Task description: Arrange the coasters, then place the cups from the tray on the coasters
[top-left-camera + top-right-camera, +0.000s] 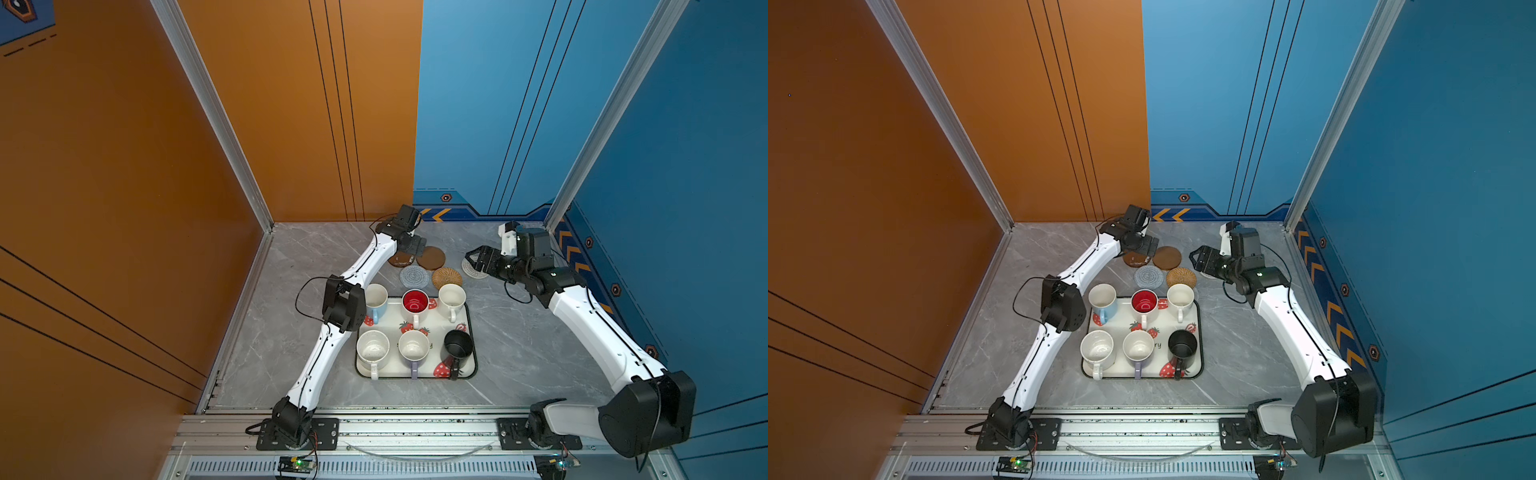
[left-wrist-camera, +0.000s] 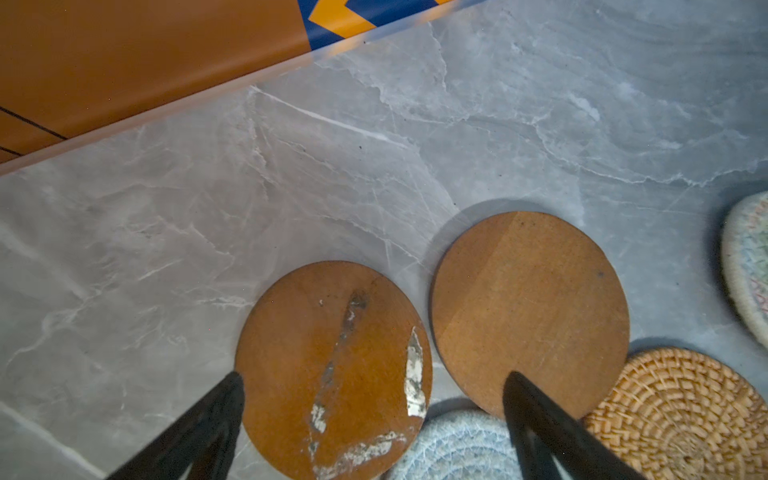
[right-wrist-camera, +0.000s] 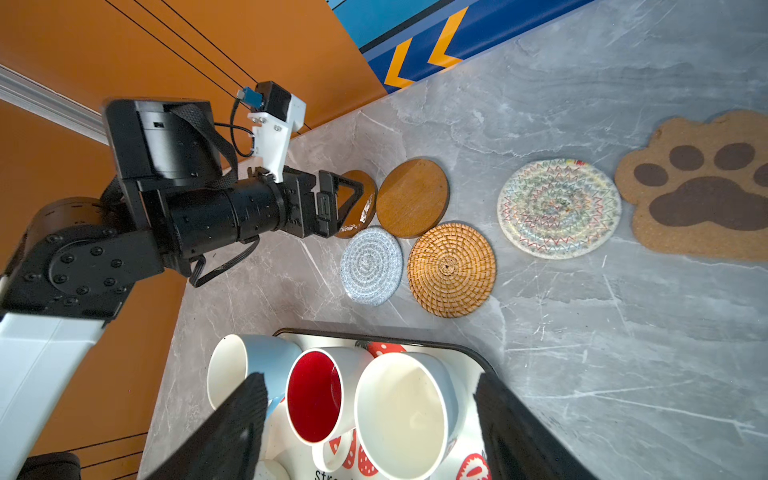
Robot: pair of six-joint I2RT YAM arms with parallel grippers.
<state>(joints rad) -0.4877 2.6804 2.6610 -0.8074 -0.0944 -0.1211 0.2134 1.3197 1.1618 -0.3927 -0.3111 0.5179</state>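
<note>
Beyond the right claw (image 3: 369, 380), only its wrist view shows the paw-print coaster (image 3: 702, 191).

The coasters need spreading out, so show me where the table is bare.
Widest bare table: right of the tray, up to the right arm. Also bare: the strip between tray and front rail, and the far corner between the brown discs and the orange wall. Crowded: four coasters packed just behind the tray, whose six mugs fill it.
</note>
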